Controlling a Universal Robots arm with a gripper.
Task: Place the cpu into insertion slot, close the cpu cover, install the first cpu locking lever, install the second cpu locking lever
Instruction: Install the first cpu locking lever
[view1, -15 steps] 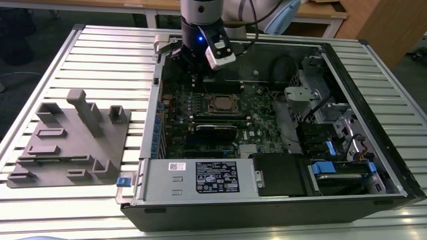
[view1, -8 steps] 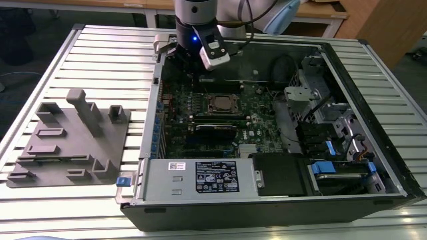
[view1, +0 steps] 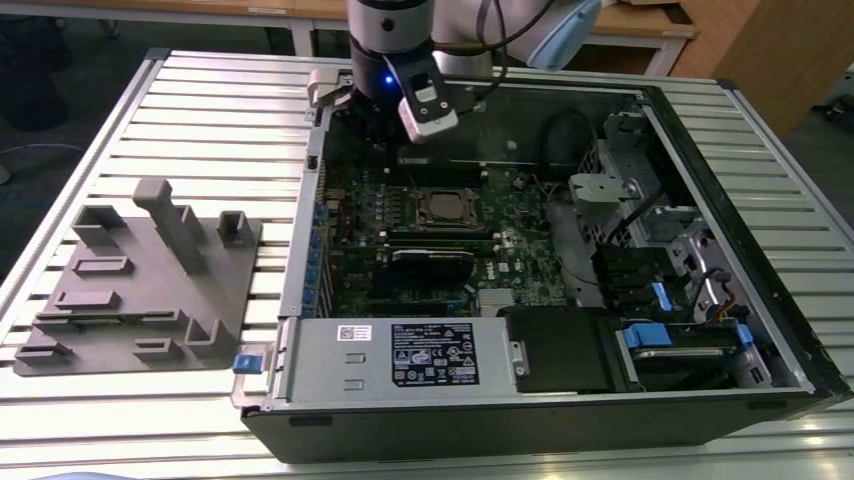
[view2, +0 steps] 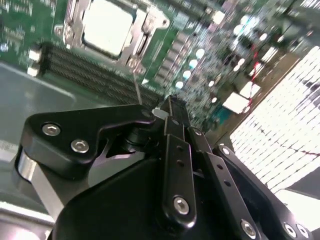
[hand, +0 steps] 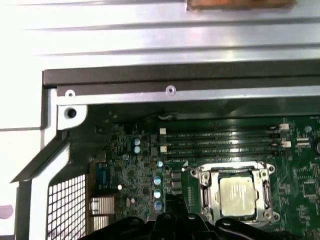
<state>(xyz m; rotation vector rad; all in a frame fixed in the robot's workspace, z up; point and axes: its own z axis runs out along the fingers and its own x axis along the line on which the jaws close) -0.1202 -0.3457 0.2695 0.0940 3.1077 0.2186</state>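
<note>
Cpu (hand: 235, 194) lies seated in the insertion slot (view1: 422, 210) on the green motherboard (hand: 130, 170); the cpu cover (hand: 235, 171) appears lowered around it, so 2 steps look done; 1 thin locking lever (view2: 136, 80) stands raised beside the socket in the second wrist view, so latching seems left; the hand (view2: 172, 107) hangs above the board near the socket, fingers together, holding nothing.

light: bright, overhead | glare: cpu (view2: 107, 25) washed white, table slats (view1: 200, 110) glaring | shadow: case (view1: 721, 200) interior dim
</note>
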